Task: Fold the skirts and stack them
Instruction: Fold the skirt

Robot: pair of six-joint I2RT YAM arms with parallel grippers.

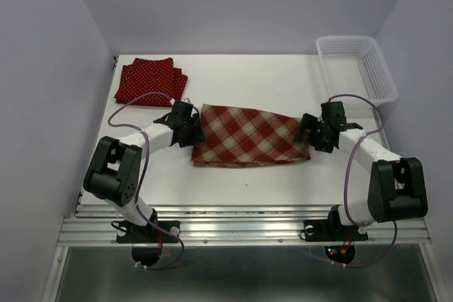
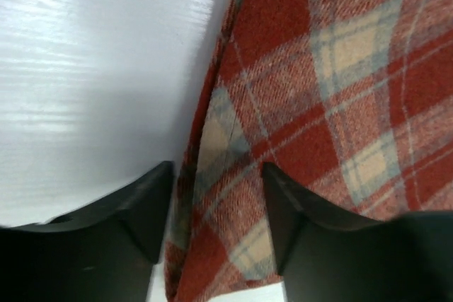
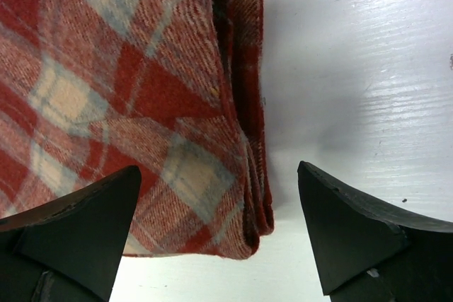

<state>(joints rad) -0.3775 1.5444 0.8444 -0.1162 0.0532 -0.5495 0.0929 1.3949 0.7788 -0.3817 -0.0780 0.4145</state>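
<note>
The red-and-cream plaid skirt (image 1: 251, 137) lies folded flat in the middle of the white table. The dark red polka-dot skirts (image 1: 150, 80) lie folded in a pile at the back left; how many are in it I cannot tell. My left gripper (image 1: 190, 126) is at the plaid skirt's left edge. In the left wrist view the left gripper (image 2: 216, 189) is open, with the folded edge of the plaid skirt (image 2: 340, 68) between its jaws. My right gripper (image 1: 309, 131) is at the skirt's right edge. In the right wrist view the right gripper (image 3: 219, 189) is wide open, straddling the near right corner of the plaid skirt (image 3: 127, 68).
A white plastic mesh basket (image 1: 357, 68) stands at the back right corner, beyond the right arm. Walls close the table on the left, back and right. A metal rail runs along the table's near edge (image 1: 241, 221).
</note>
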